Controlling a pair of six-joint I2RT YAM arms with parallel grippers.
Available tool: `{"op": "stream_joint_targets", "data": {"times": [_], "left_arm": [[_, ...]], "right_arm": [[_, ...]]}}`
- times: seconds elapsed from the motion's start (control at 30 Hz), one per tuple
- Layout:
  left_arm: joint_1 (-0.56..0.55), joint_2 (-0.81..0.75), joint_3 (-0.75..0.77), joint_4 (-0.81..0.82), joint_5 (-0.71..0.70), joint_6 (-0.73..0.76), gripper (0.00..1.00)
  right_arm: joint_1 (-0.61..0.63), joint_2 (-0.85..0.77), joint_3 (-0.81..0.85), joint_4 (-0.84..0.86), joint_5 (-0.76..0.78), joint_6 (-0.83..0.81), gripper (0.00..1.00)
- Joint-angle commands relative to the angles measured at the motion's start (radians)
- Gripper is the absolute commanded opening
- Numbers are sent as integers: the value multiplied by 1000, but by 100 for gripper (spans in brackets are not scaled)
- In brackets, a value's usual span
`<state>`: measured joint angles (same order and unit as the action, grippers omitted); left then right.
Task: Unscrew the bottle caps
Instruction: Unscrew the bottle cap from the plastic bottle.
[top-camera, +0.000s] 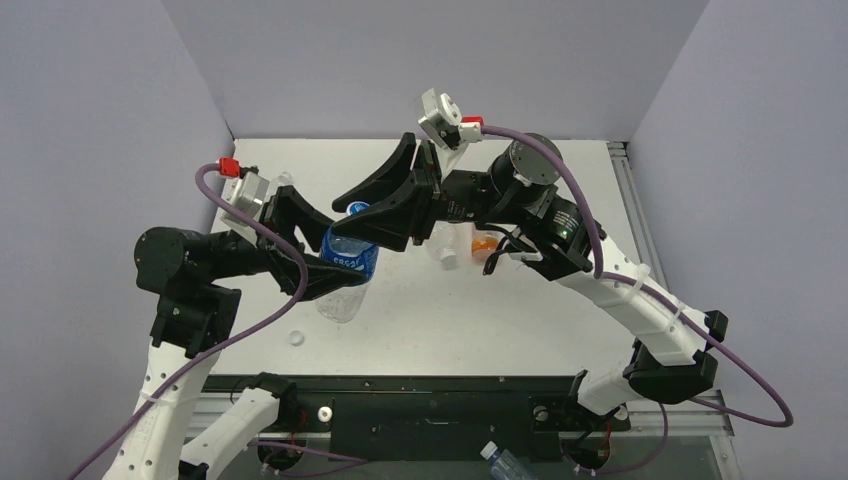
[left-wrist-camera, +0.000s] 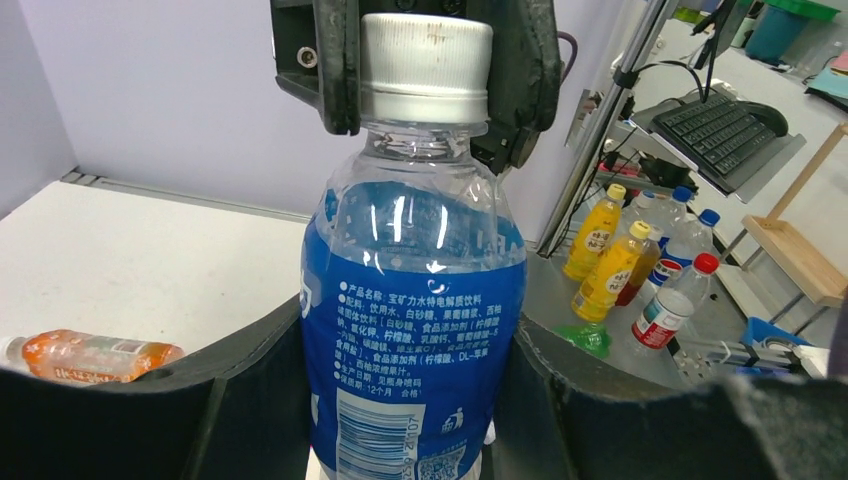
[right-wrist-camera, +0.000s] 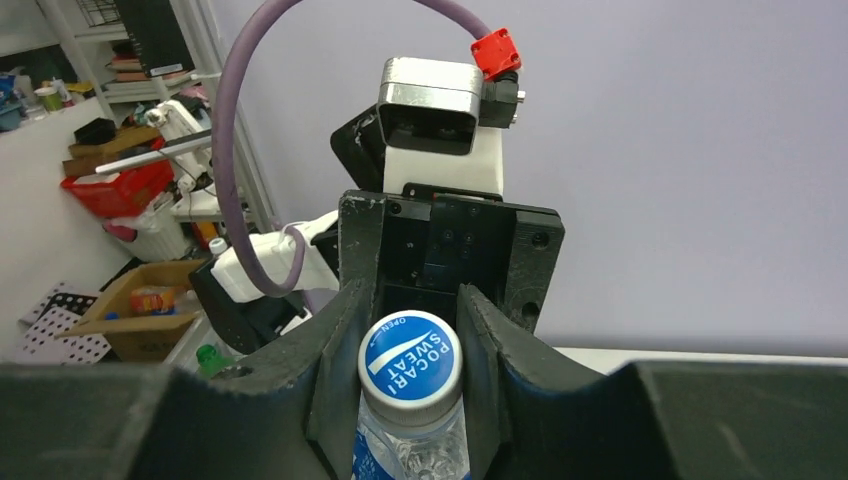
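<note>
A clear bottle with a blue label (left-wrist-camera: 413, 300) is held above the table, and my left gripper (left-wrist-camera: 410, 400) is shut on its body. Its bottle cap (right-wrist-camera: 410, 365) has a blue printed top and a ridged white side (left-wrist-camera: 425, 70). My right gripper (right-wrist-camera: 410, 372) is shut on that cap, one finger (left-wrist-camera: 338, 60) pressed to each side. In the top view the two arms meet at mid-table: the left gripper (top-camera: 345, 255) grips the bottle (top-camera: 352, 258) and the right gripper (top-camera: 365, 207) reaches in from the right onto the cap (top-camera: 358, 208).
A loose white cap (top-camera: 296, 337) lies on the table near the left arm. An orange bottle (top-camera: 485, 243) lies under the right arm, with a clear bottle (top-camera: 445, 245) beside it. Another bottle (top-camera: 505, 462) lies by the arm bases. Several bottles (left-wrist-camera: 610, 265) stand off the table.
</note>
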<state>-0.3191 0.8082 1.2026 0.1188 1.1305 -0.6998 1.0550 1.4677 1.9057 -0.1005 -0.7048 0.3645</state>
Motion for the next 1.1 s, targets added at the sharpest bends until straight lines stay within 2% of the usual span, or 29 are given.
{"op": "stream_joint_targets", "data": {"times": [0.0,0.03,0.07,0.1,0.13,0.2,0.33,0.4,0.53,0.6,0.93,1.07], "left_arm": [[4,5,37,17,-23,-7,3],[4,5,38,9,-34,13,3],[5,6,39,-12,-44,28,3],[5,7,39,-25,-65,62,2],[5,8,38,-49,-79,81,2],[5,8,34,-97,-136,141,2],[5,9,18,-178,-237,271,0],[3,5,8,-190,-274,316,0],[3,-1,-9,-228,-342,398,0],[2,-2,-14,-247,-368,430,0],[-31,-10,-27,-281,-426,509,0],[-42,-7,-21,-280,-432,507,0]], "right_arm": [[-16,-50,48,10,-159,2,5],[-18,-62,49,-45,-81,-30,18],[-17,-71,45,-71,-13,-45,61],[-13,-95,29,-110,142,-67,70],[-3,-105,20,-127,231,-79,77],[18,-125,14,-175,498,-102,79],[87,-111,41,-243,755,-99,81],[128,-71,109,-291,847,-104,82],[158,64,306,-439,953,-75,82],[161,106,352,-464,973,-62,81],[158,171,387,-444,953,-34,54],[141,173,369,-430,936,-11,38]]}}
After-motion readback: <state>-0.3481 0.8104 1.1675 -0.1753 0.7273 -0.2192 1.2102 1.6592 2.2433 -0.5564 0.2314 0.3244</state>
